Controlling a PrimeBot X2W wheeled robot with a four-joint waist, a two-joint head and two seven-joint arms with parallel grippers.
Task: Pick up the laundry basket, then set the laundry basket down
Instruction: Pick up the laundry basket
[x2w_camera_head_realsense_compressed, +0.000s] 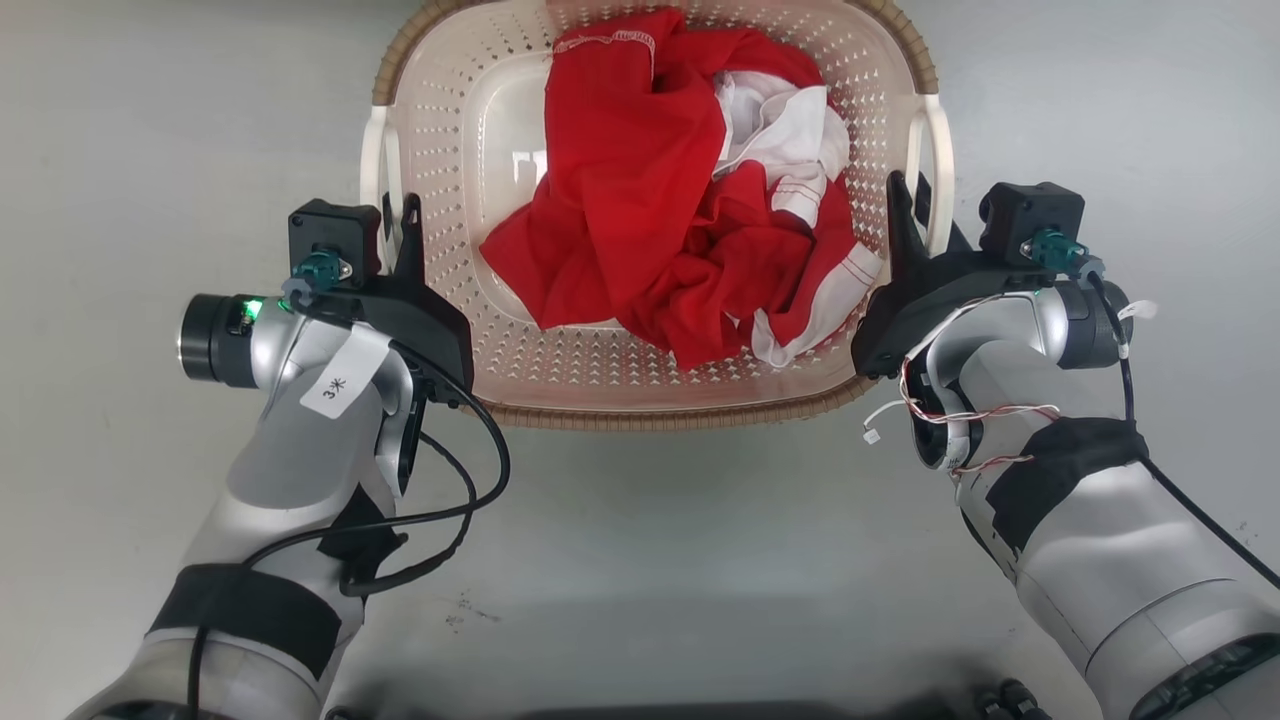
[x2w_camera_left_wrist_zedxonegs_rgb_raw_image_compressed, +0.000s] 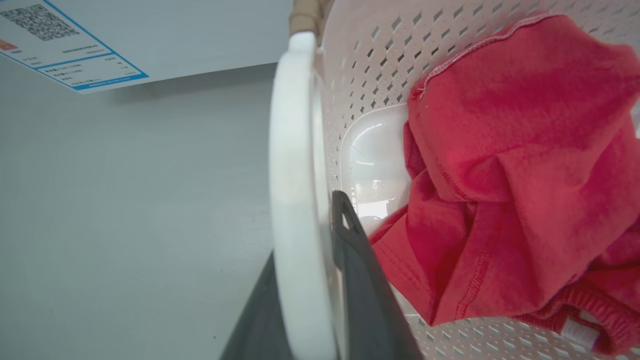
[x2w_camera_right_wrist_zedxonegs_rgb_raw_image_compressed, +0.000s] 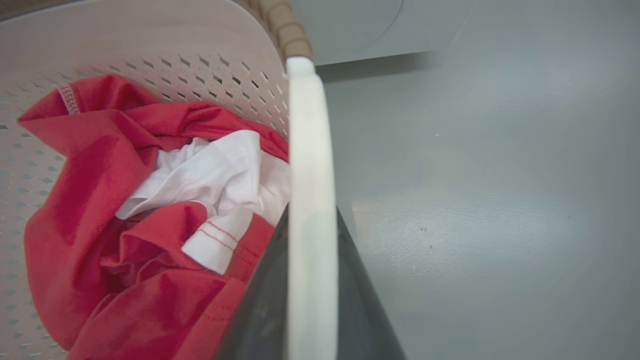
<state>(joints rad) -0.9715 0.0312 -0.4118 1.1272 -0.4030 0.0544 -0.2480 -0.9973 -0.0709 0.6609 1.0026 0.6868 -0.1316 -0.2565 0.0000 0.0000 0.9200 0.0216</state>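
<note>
The laundry basket (x2w_camera_head_realsense_compressed: 640, 412) lies at top centre of the head view: cream perforated walls, a brown woven rim and white side handles. Red clothing (x2w_camera_head_realsense_compressed: 620, 200) and a white garment (x2w_camera_head_realsense_compressed: 790, 130) are heaped inside. My left gripper (x2w_camera_head_realsense_compressed: 398, 215) is shut on the left handle (x2w_camera_head_realsense_compressed: 374, 170), which runs between its two dark fingers (x2w_camera_left_wrist_zedxonegs_rgb_raw_image_compressed: 350, 250) in the left wrist view. On the other side, my right gripper (x2w_camera_head_realsense_compressed: 908, 195) is shut on the right handle (x2w_camera_head_realsense_compressed: 940, 160); its fingers (x2w_camera_right_wrist_zedxonegs_rgb_raw_image_compressed: 360, 290) flank the white bar (x2w_camera_right_wrist_zedxonegs_rgb_raw_image_compressed: 310, 150). I cannot tell whether the basket rests on the floor.
Grey floor (x2w_camera_head_realsense_compressed: 640, 560) surrounds the basket on all sides. A white panel with a blue-edged QR label (x2w_camera_left_wrist_zedxonegs_rgb_raw_image_compressed: 60, 45) stands beyond the basket in the left wrist view. A dark part of my base (x2w_camera_head_realsense_compressed: 700, 712) lines the bottom edge of the head view.
</note>
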